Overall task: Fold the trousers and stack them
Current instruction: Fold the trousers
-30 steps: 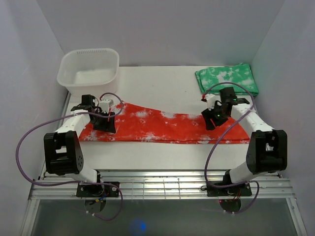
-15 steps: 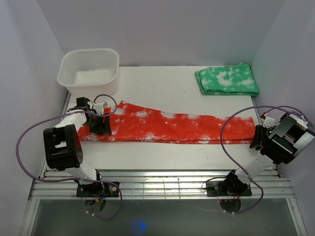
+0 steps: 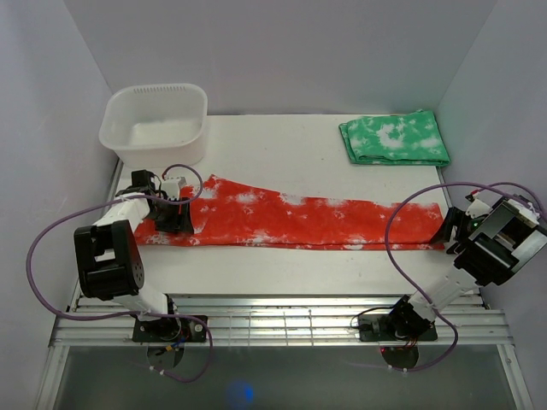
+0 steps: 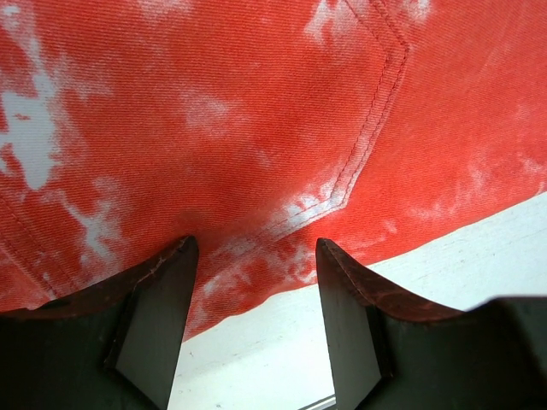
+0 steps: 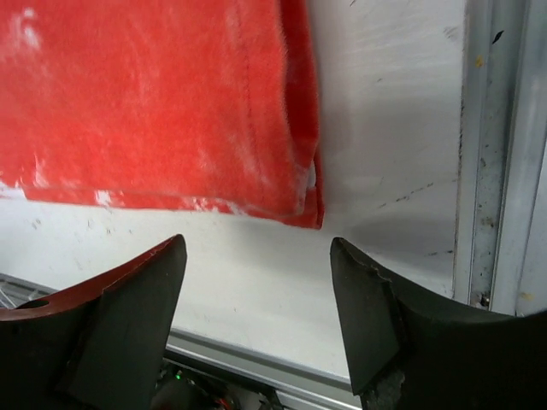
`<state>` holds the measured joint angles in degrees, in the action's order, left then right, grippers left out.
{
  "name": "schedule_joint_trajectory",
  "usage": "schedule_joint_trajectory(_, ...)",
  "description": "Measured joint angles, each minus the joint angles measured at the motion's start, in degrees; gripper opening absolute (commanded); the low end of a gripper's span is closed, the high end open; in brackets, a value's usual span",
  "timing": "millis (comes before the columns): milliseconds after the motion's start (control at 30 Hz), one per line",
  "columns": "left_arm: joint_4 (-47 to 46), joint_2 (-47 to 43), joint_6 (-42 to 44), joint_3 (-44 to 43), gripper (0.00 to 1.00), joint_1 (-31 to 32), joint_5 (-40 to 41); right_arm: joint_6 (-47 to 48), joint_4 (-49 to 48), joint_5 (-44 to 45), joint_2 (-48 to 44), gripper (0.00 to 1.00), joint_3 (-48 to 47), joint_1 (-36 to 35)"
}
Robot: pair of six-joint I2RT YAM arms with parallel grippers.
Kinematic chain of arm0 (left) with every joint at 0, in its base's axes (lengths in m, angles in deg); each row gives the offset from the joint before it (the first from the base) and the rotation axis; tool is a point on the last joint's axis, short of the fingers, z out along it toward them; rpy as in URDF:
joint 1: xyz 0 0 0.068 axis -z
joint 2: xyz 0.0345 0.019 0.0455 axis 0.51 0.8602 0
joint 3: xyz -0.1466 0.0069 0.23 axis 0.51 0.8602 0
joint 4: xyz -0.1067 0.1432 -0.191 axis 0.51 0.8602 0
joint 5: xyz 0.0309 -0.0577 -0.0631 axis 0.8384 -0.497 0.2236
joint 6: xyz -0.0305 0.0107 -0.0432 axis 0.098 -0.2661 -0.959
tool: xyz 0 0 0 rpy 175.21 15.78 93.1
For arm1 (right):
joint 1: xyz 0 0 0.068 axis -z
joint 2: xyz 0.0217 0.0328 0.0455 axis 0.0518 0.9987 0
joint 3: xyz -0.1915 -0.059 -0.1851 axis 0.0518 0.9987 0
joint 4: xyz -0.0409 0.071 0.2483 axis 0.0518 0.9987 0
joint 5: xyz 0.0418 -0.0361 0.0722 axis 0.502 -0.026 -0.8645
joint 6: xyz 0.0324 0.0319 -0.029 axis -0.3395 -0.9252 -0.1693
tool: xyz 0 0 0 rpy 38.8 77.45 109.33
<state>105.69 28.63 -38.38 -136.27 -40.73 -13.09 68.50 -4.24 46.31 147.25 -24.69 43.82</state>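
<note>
**Entry: long-legged soft cloth trousers, bright red-orange with white tie-dye blotches** (image 3: 291, 220)
- Position: they are lying flat as one long strip on the white tabletop (image 3: 282, 145), a little nearer the arms than the middle.
- Long axis: it is running left to right across the table.
- Broader end: it is pointing left (a stitched pocket corner is showing there in the left wrist view).
- Narrow hemmed leg end: it is pointing right and stopping short of the table's right edge.

**Left gripper** (image 3: 178, 215)
- It is hanging over the broader end with its jaws standing well apart, gripping nothing.
- Its dark fingers (image 4: 158, 299) are straddling the near edge of the cloth, tips over red fabric. Whether they are pressing on it cannot be told.

**Right gripper** (image 3: 451, 229)
- It is hovering at the hemmed end, jaws spread wide and empty.
- Its fingers (image 5: 128, 299) are framing the near corner of the hem, apart from it, over bare table.

**Also present**
- A white rounded plastic tub (image 3: 155, 120) is sitting at the far left corner, just beyond the broader end.
- A folded green cloth with white blotches (image 3: 395, 139) is lying at the far right corner, well apart from the trousers.
</note>
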Motion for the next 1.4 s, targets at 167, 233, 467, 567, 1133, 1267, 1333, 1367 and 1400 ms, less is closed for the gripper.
schedule_joint_trajectory(167,0.1,0.0,-0.1,0.0,0.68,0.0,-0.1,-5.3,-4.7,-1.9,1.7,0.66,0.8,-0.1)
schedule_joint_trajectory(233,0.1,0.0,-0.4,0.0,0.68,0.0,-0.2,-7.1,-5.5,-2.6,2.1,0.64,0.8,-0.3)
schedule_joint_trajectory(467,0.1,0.0,-1.1,0.0,0.68,0.0,-0.6,-10.1,-8.5,-3.6,2.8,0.28,1.2,-0.8)
schedule_joint_trajectory(567,0.1,0.0,-1.1,0.0,0.68,0.0,-0.7,-10.1,-8.4,-4.0,2.8,0.1,1.2,-0.9)
schedule_joint_trajectory(1133,3.8,-6.8,-0.7,-1.9,0.85,0.0,-3.5,-4.7,-3.7,-15.4,-16.6,0.08,-3.0,-4.7)
schedule_joint_trajectory(1267,4.9,-9.1,-0.9,-4.4,0.88,0.0,-3.6,-4.4,-4.5,-17.2,-23.2,0.08,-2.7,-14.7)
schedule_joint_trajectory(1333,5.2,-9.2,-0.9,-5.2,0.9,-0.2,-3.6,-4.9,-6.2,-17.3,-26.1,0.08,-1.6,-21.7)
schedule_joint_trajectory(1367,5.4,-9.2,-1.0,-5.2,0.9,-0.3,-3.6,-5.3,-7.0,-17.4,-27.2,0.08,-0.9,-24.6)
schedule_joint_trajectory(1400,5.8,-9.2,-1.1,-5.2,0.93,-0.6,-3.6,-6.0,-7.9,-17.3,-28.4,0.08,-0.1,-28.2)
